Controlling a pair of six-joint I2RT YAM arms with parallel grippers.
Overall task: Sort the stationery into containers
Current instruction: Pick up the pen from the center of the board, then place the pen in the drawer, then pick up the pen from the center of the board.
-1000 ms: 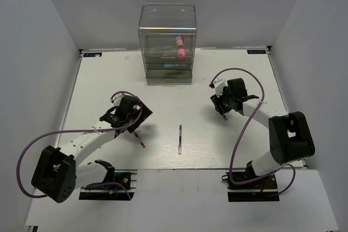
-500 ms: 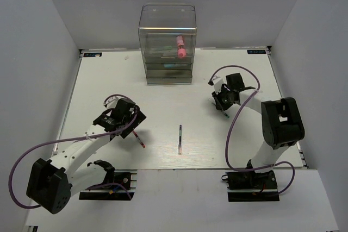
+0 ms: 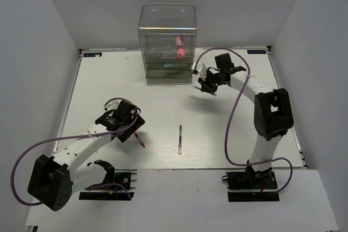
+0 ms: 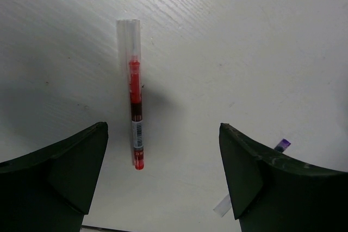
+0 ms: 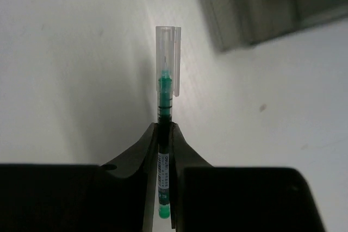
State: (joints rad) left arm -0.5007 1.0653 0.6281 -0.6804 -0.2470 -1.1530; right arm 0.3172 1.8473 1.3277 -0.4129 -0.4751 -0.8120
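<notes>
The clear drawer box [image 3: 167, 31] stands at the back centre; a pink tube [image 3: 179, 47] and some green items lie inside it. My right gripper [image 3: 209, 85] is just right of the box's base, shut on a thin green pen [image 5: 165, 101] with a clear cap that points away from the fingers; the box's corner [image 5: 255, 9] shows ahead of it. My left gripper [image 3: 126, 127] is open over a thin red pen [image 4: 134, 107] on the table. That pen lies nearer the left finger [image 4: 70, 167]. A dark pen [image 3: 180, 138] lies at mid-table.
The red pen also shows in the top view [image 3: 140, 140], just right of my left gripper. A clear-capped pen with a purple tip [image 4: 280, 146] shows behind the right finger. White walls close in the table [image 3: 244, 134] on three sides.
My right gripper has moved up and left from the right side to beside the drawer box, with the green pen. My left gripper has shifted slightly toward the front edge, over the red pen.
</notes>
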